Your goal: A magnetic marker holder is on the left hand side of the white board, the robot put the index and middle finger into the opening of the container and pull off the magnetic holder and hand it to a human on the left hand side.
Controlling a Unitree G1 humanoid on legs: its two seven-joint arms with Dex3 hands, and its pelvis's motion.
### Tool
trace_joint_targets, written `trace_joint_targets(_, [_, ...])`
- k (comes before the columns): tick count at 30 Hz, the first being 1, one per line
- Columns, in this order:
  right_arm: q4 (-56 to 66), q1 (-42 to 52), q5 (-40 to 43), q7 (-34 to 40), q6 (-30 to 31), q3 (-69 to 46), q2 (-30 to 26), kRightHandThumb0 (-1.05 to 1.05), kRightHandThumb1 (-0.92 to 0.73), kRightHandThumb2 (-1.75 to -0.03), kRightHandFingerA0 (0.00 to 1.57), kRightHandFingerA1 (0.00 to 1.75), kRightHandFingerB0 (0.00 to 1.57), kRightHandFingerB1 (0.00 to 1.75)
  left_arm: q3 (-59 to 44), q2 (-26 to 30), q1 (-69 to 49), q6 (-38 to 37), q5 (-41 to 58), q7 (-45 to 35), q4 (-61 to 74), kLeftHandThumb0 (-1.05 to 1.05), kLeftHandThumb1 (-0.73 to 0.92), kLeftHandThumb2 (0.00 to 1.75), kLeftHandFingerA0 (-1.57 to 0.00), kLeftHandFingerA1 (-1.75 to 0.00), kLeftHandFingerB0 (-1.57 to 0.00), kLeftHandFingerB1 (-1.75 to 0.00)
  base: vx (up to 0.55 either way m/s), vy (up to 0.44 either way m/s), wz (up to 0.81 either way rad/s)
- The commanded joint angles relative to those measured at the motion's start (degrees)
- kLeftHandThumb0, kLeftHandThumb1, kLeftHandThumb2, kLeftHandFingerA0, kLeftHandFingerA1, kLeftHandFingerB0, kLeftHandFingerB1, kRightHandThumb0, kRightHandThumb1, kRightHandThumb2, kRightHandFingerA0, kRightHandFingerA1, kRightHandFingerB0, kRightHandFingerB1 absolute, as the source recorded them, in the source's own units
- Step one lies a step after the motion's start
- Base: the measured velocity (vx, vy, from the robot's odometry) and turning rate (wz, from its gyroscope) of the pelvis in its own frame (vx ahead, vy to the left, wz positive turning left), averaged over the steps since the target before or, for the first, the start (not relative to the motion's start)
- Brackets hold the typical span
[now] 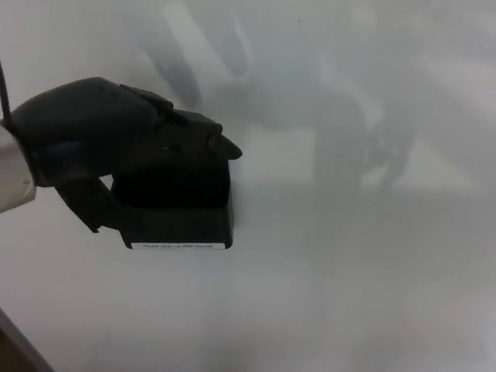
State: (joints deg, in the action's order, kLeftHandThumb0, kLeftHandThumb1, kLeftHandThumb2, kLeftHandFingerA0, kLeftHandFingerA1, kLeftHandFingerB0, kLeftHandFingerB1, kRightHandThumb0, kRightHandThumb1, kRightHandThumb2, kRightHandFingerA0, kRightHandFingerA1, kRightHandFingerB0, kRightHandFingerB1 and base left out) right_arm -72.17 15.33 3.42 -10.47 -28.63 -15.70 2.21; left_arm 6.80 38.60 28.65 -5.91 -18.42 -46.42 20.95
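Black holder (182,221) sits under the left hand (116,143).

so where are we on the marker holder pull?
Done: the left hand is over the top of the black magnetic marker holder, fingers draped at its opening. In hand: getting a grip; how deep the fingers sit is hidden. Left: the holder still sits flat on the whiteboard, so the pull-off and the handover remain. No person is in view.
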Motion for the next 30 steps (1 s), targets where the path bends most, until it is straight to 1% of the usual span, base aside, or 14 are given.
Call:
trace_joint_targets(1, [1.7,-5.39,0.07,-5.87,-7.96,2.32,2.99,-0.53,-0.73,-0.62,0.79,0.52,0.38,0.33,5.45,1.4,4.62,11.54,-8.06,-5.61,-0.1,-0.24,0.44,0.57,-0.24,-0.34,-0.22,-0.32,0.0,0.0,0.0])
trace_joint_targets(3, [1.76,-5.47,0.12,-5.82,-7.77,2.46,2.99,-0.56,-0.73,-0.62,0.78,0.52,0.36,0.32,7.03,1.37,6.04,13.9,-8.69,-7.28,-0.81,-0.11,0.38,0.88,-0.11,-0.51,-0.1,-0.5,0.0,0.0,0.0])
trace_joint_targets(7, [1.63,-5.61,0.2,-5.86,-7.42,2.69,2.82,-0.58,-0.71,-0.61,0.79,0.52,0.37,0.32,8.67,1.27,7.74,17.43,-8.36,-9.6,-2.33,-0.1,0.39,0.89,-0.11,-0.52,-0.09,-0.5,0.0,0.0,0.0])
trace_joint_targets(8, [1.55,-5.71,0.64,-6.39,-7.12,2.5,2.81,-0.58,-0.71,-0.61,0.79,0.52,0.37,0.32,9.21,1.37,8.41,18.13,-8.04,-10.35,-2.86,-0.1,0.39,0.89,-0.11,-0.52,-0.09,-0.5,0.0,0.0,0.0])
trace_joint_targets(9, [1.53,-5.7,0.65,-6.42,-7.24,2.57,2.78,-0.58,-0.72,-0.61,0.79,0.52,0.37,0.33,9.48,1.49,8.96,19.62,-7.79,-11.37,-2.94,-0.15,0.45,0.56,-0.25,-0.34,-0.21,-0.31,0.0,0.0,0.0])
trace_joint_targets(12, [1.58,-5.67,0.73,-6.43,-7.4,2.6,2.76,-0.55,-0.72,-0.62,0.8,0.53,0.37,0.33,10.08,1.52,10.29,23.44,-7.32,-13.57,-3.04,-0.11,0.49,0.54,-0.37,-0.38,-0.22,-0.29,0.0,0.0,0.0])
trace_joint_targets(16, [1.71,-5.43,0.05,-5.56,-7.95,3.23,2.62,-0.54,-0.73,-0.62,0.81,0.52,0.37,0.32,12.09,1.63,14.59,32.97,-6.61,-19.94,-4.26,-0.11,0.53,0.56,-0.58,-0.42,-0.18,-0.28,0.0,0.0,0.0])
trace_joint_targets(17, [1.68,-5.46,0.49,-6.22,-7.9,2.96,2.7,-0.54,-0.69,-0.62,0.8,0.54,0.35,0.32,12.34,1.7,15.52,34.06,-6.29,-20.87,-4.62,-0.04,0.4,0.86,-0.68,-0.74,-0.04,-0.45,0.0,0.0,0.0])
trace_joint_targets(20, [1.58,-5.33,-0.42,-5.22,-8.44,3.69,2.47,-0.57,-0.73,-0.62,0.8,0.52,0.36,0.32,13.88,2.33,18.94,37.71,-6.12,-24.46,-5.51,-0.05,0.43,0.87,-0.68,-0.77,-0.04,-0.45,0.0,0.0,0.0])
trace_joint_targets(21, [1.7,-5.47,-0.39,-5.12,-8.45,3.71,2.49,-0.53,-0.71,-0.62,0.79,0.52,0.35,0.31,14.55,2.43,20.43,38.56,-6.21,-25.64,-6.23,-0.08,0.55,0.56,-0.62,-0.56,-0.16,-0.28,0.0,0.0,0.0])
trace_joint_targets(23, [1.88,-5.68,-0.36,-4.98,-8.49,3.77,2.51,-0.54,-0.71,-0.62,0.79,0.52,0.35,0.31,15.46,2.53,22.65,39.51,-6.14,-27.25,-7.34,-0.09,0.55,0.56,-0.62,-0.56,-0.17,-0.28,0.0,0.0,0.0])
trace_joint_targets(24, [1.92,-5.69,-0.63,-4.65,-8.68,3.99,2.44,-0.53,-0.72,-0.63,0.79,0.52,0.35,0.31,15.72,2.69,23.51,39.04,-5.81,-27.92,-7.84,-0.08,0.42,0.87,-0.49,-0.66,-0.03,-0.45,0.0,0.0,0.0])
trace_joint_targets(29, [1.97,-5.73,-0.41,-4.79,-8.65,4.09,2.37,-0.54,-0.7,-0.62,0.78,0.52,0.35,0.31,17.81,2.8,27.13,39.97,-5.84,-30.27,-9.1,-0.1,0.43,0.87,-0.51,-0.67,0.0,-0.43,0.0,0.0,0.0])
trace_joint_targets(30, [1.97,-5.69,-0.4,-4.71,-8.69,4.1,2.36,-0.54,-0.7,-0.62,0.78,0.52,0.35,0.31,18.26,2.68,27.78,38.89,-5.98,-30.34,-9.33,-0.19,0.53,0.57,-0.68,-0.7,-0.15,-0.28,0.0,0.0,0.0])
